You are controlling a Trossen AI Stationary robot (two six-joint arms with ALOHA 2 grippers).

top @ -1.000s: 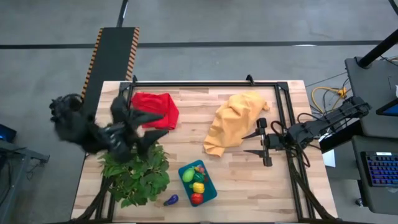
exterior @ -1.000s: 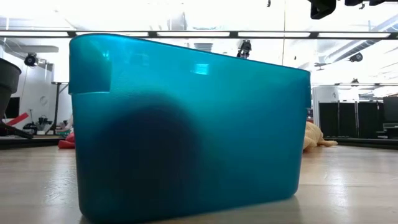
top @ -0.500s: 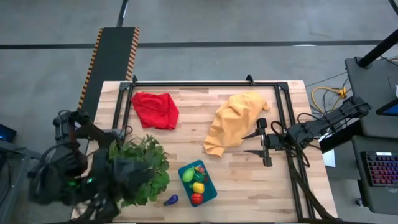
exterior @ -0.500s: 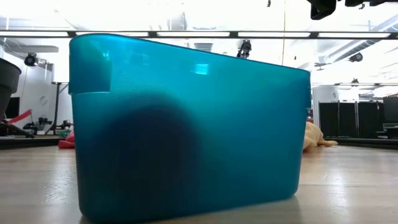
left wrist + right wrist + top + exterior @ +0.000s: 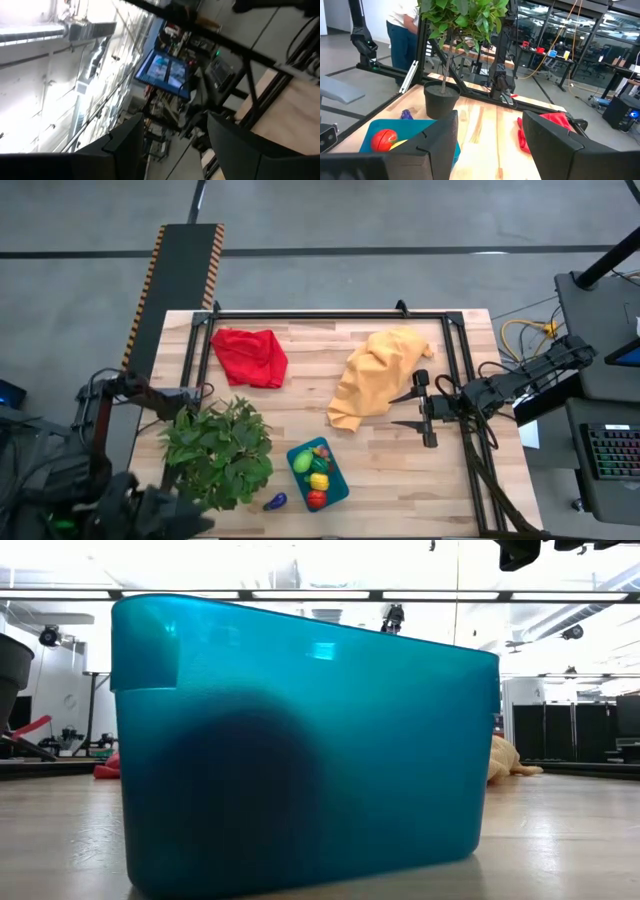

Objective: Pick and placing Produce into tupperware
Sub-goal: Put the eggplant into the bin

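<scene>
Seen from above, my right gripper [image 5: 421,409] hangs over the right side of the table [image 5: 400,470], beside the yellow-orange cloth [image 5: 375,375], its two fingers spread apart with nothing between them and pointing toward the table's middle. My right arm reaches in level from the right edge. My left arm is folded back off the table's left edge, low beside the front corner; its gripper is a dark blur there and I cannot pick it out. The tupperware [image 5: 335,480] sits near the front edge, just beside the leafy plant [image 5: 220,450]. It holds produce: a green piece [image 5: 302,463], a yellow piece [image 5: 319,481] and a red piece [image 5: 316,499]. A purple piece [image 5: 275,501] lies on the wood just outside it, toward the plant. A red cloth [image 5: 250,356] lies at the back left.

At table height, the tupperware's teal wall [image 5: 300,750] fills most of the picture.

Through my left wrist camera, my own fingers [image 5: 125,145] stand apart, empty, aimed up at ceiling and monitors.

Through my right wrist camera, my fingers [image 5: 442,137] are parted and empty; beyond them stand the plant's pot [image 5: 441,99], the tupperware [image 5: 370,135] with the red piece [image 5: 384,139], and the red cloth [image 5: 547,125].
</scene>
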